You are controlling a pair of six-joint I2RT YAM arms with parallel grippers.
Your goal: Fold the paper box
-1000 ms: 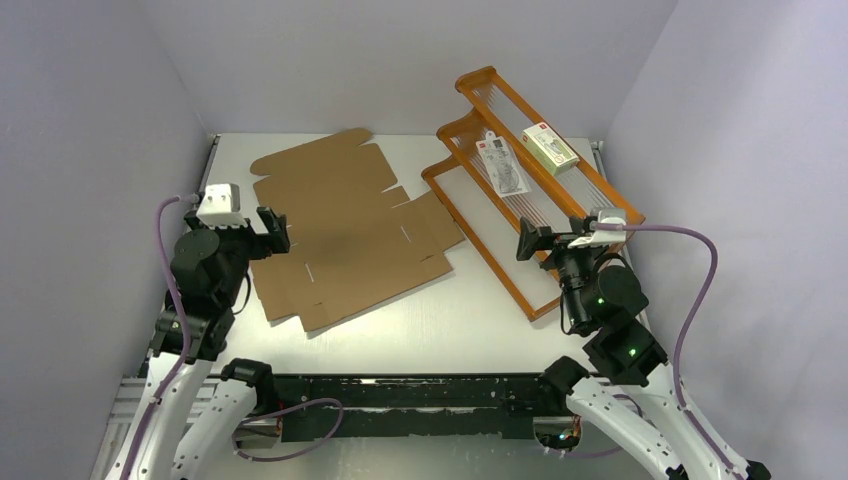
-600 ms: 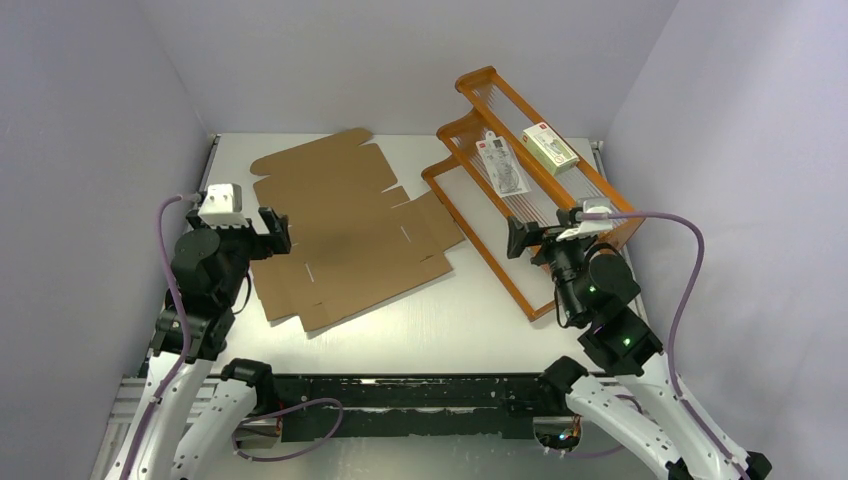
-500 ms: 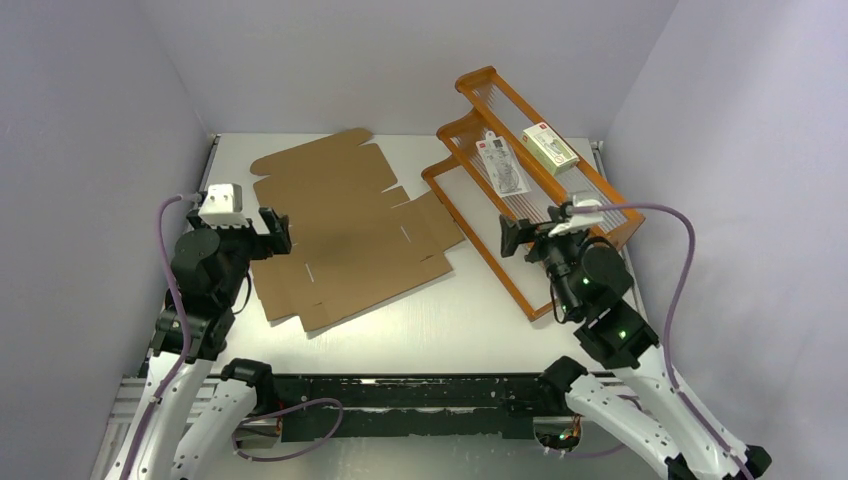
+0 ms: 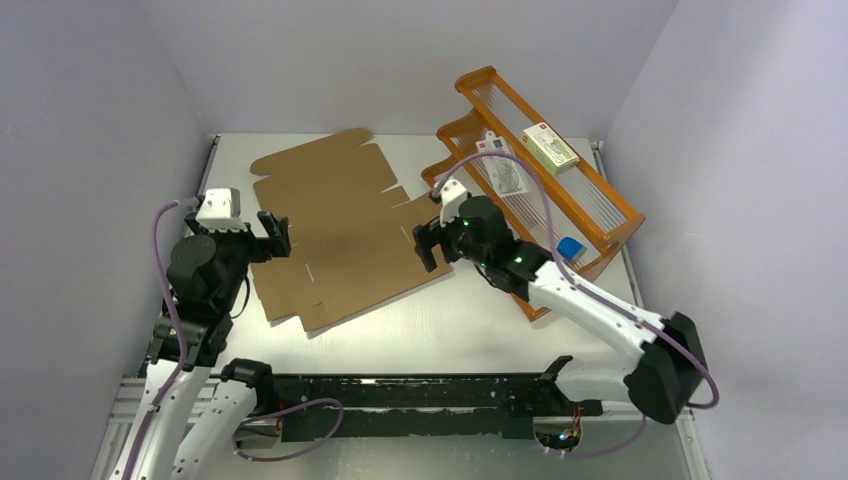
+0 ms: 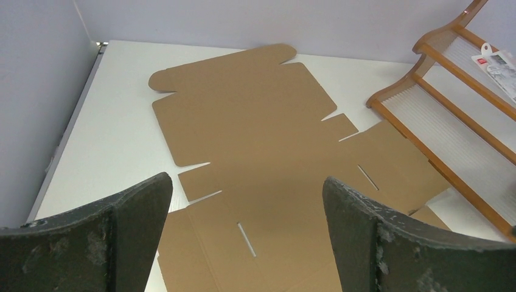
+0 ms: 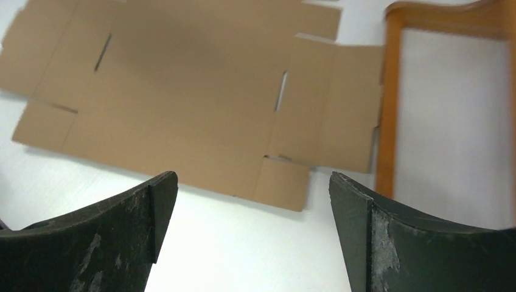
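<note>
The box (image 4: 340,230) lay flat on the counter (image 4: 480,320), left of frame centre (no flap raised yet), so all folding remained. The left tool (image 4: 274,232) hovered by its left edge and the right tool (image 4: 428,245) over its right, both spread apart and empty.

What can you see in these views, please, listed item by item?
paper box: one, brown, lying unfolded and flat, left-middle of the table.
rack: one, orange with a wire front, far right of the table, beside the box.
small carton: one, white with a red mark, on the rack.
flat pack: one, white, on the rack beside the carton.
blue object: one, at the rack's near right side; too small to identify.
table: one, white.
left gripper: one, black, open and empty, over the box's left edge.
right gripper: one, black, open and empty, over the box's right edge.
</note>
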